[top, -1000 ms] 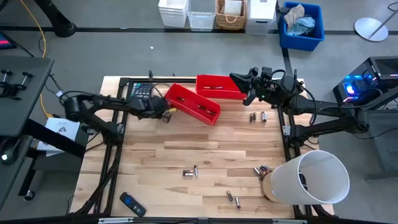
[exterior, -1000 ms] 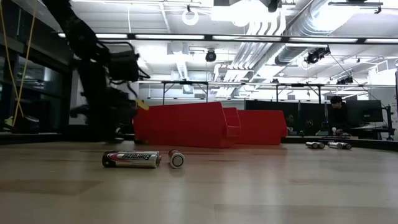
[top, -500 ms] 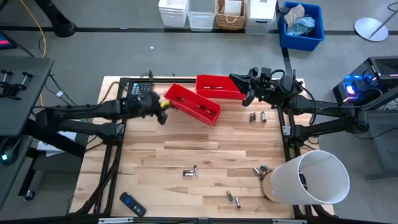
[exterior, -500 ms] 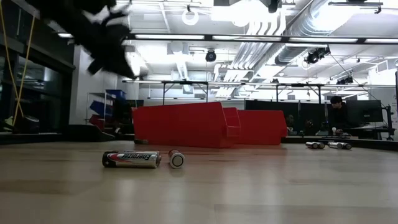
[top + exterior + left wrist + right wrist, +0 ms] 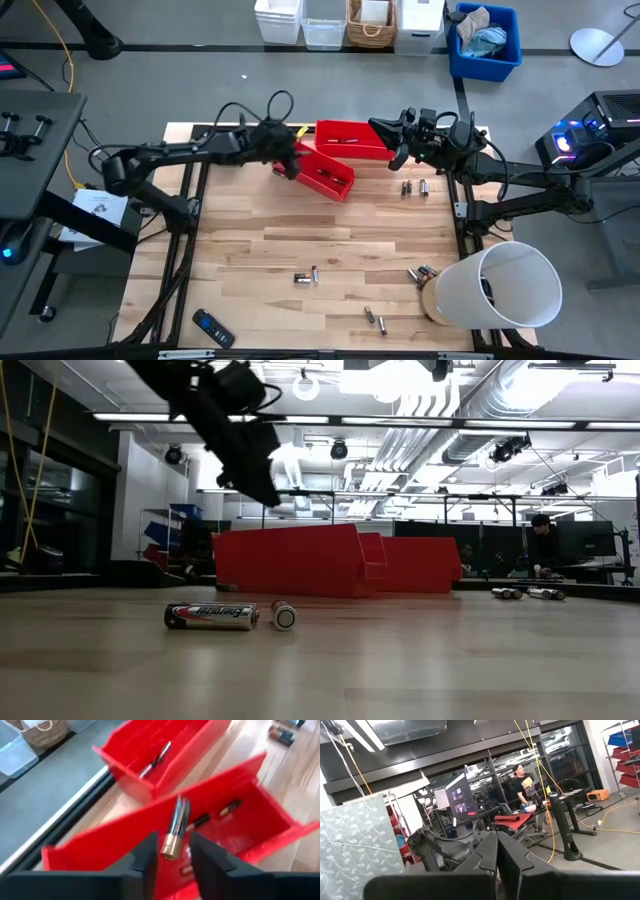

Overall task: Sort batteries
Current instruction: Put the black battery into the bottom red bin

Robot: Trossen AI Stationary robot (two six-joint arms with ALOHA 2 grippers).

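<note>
My left fingers (image 5: 170, 860) stand slightly apart over the nearer red plastic bin (image 5: 240, 827), a silver-grey cylindrical battery with a brass-coloured end (image 5: 174, 830) sitting in the gap between them; whether they touch it I cannot tell. At least three more batteries lie in that bin, and a slim one in the farther red bin (image 5: 155, 750). My right fingers (image 5: 497, 852) are pressed together, empty, raised beside the bins. Other batteries (image 5: 306, 277) lie scattered across the wooden desk (image 5: 300, 235).
</note>
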